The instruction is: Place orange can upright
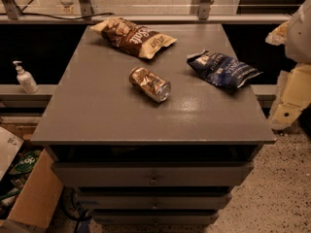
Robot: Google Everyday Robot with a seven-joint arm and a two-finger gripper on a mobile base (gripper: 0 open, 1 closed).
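Because the orange can (150, 84) lies sideways on the table (97, 115), a glancing touch may roll it; my hand is at the right edge of the frame, state unknown.

Right of the grey flat-topped counter (97, 110): pale cream robot arm (291, 93), cropped by the frame edge, hand partly in sight. Left of the counter: brown cardboard box (34, 198), cropped too.

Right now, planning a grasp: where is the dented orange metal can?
Camera view: the orange can lies sideways, central on the grey table, between the brown snack bag and the blue snack bag; the gripper is at the right edge.
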